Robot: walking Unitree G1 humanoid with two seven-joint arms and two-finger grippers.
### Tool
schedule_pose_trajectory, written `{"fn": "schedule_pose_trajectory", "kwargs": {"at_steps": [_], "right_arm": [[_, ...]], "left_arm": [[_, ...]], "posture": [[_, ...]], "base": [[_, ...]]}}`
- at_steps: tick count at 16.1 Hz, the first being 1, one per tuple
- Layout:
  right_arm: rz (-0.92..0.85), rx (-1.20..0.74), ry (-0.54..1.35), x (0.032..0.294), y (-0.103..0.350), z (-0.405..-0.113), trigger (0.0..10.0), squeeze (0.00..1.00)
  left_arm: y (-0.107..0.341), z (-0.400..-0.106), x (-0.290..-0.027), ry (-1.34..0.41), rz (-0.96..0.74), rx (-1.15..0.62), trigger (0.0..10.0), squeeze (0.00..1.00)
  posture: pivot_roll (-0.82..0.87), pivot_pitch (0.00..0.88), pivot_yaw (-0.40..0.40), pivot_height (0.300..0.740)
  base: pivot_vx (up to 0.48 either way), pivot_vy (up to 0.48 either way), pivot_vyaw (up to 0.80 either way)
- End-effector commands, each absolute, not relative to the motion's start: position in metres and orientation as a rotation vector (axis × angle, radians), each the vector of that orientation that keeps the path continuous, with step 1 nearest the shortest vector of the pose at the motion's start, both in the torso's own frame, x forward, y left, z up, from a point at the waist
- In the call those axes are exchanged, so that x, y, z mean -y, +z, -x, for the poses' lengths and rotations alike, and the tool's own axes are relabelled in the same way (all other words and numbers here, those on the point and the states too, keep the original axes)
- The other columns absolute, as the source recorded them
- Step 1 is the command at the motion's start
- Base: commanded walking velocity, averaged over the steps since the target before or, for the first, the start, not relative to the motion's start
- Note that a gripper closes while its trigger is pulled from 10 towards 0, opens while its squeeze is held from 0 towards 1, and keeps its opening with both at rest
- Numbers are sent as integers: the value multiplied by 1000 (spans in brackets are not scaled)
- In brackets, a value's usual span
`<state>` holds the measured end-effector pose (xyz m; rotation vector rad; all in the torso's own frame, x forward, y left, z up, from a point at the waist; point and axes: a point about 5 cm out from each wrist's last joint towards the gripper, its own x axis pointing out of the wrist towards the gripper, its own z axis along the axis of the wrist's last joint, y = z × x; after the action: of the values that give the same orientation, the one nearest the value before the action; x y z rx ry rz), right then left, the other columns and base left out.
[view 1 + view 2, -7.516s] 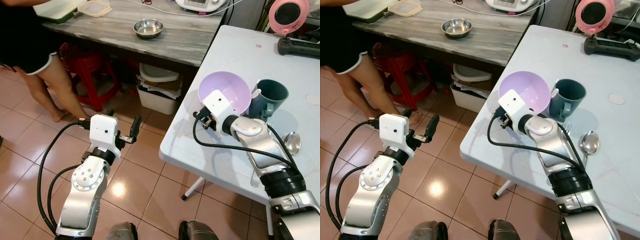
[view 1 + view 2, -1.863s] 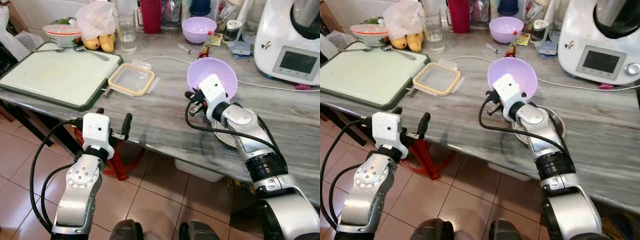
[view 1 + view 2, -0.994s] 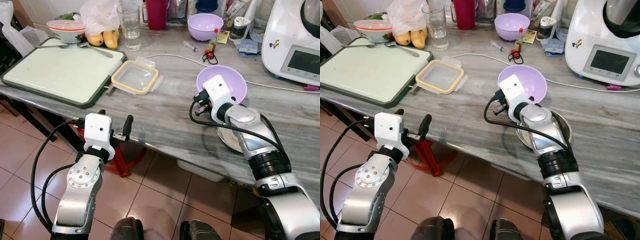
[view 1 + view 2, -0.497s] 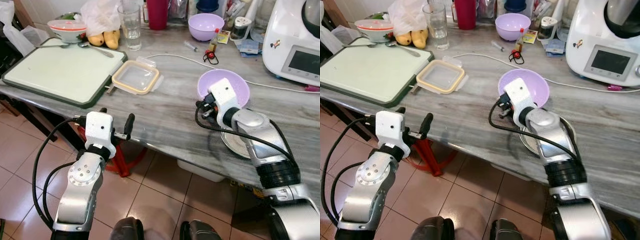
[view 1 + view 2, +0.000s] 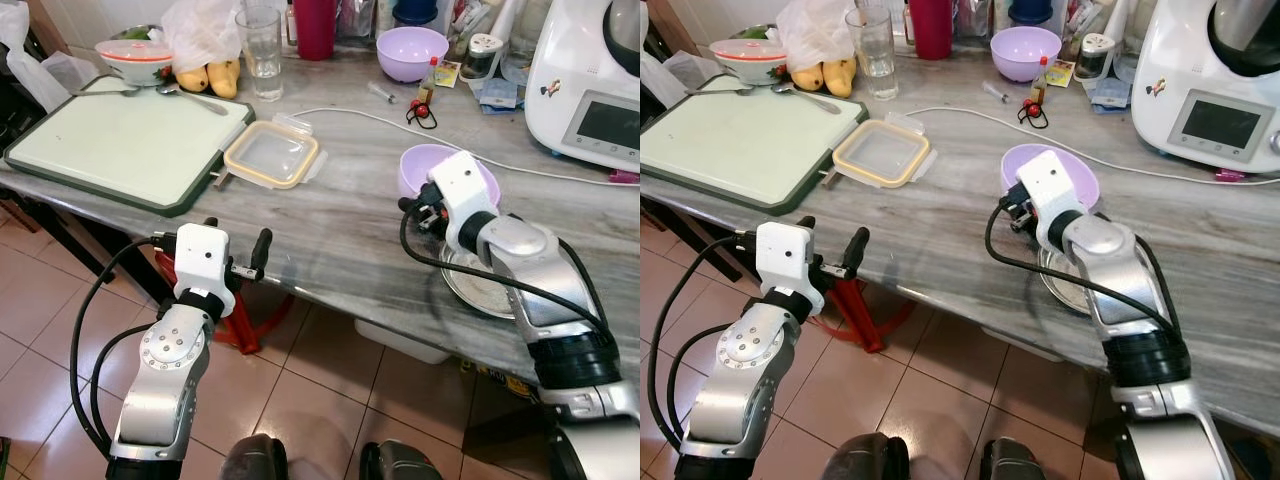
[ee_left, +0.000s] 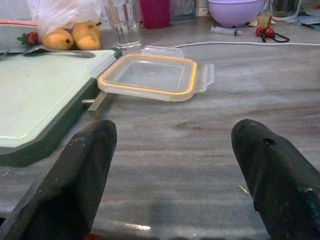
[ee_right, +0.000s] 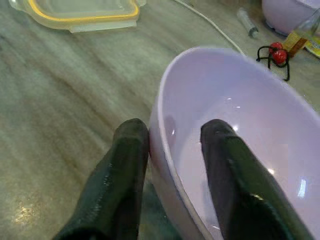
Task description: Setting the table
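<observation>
Two black fingers of the right claw stand open astride the lilac plastic bowl's rim over the grey bench; left claw gapes empty

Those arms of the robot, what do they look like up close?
Both arms are silver metal tubes with round joints and looping black cables. Each wrist carries a white boxy block. The left gripper and right gripper each have two long, matte black fingers.
</observation>
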<state>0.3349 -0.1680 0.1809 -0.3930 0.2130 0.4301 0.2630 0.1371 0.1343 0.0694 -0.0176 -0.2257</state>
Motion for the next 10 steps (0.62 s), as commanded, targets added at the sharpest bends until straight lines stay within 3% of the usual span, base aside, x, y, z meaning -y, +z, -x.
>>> {"fn": "schedule_pose_trajectory", "kwargs": {"at_steps": [1, 5, 10], "right_arm": [[393, -197, 424, 169, 186, -332, 10000, 1000], [403, -227, 426, 170, 180, -326, 10000, 1000], [349, -106, 423, 161, 196, -319, 10000, 1000]], "left_arm": [[132, -262, -139, -224, -68, 12, 10000, 0], [131, -262, -138, -226, -66, 8, 10000, 0], [130, -262, -139, -212, -67, -1, 10000, 0]], "posture": [[4, 73, 54, 740], [-1, 81, 56, 740], [2, 84, 57, 740]], "base": [[0, 0, 0], [0, 0, 0], [0, 0, 0]]}}
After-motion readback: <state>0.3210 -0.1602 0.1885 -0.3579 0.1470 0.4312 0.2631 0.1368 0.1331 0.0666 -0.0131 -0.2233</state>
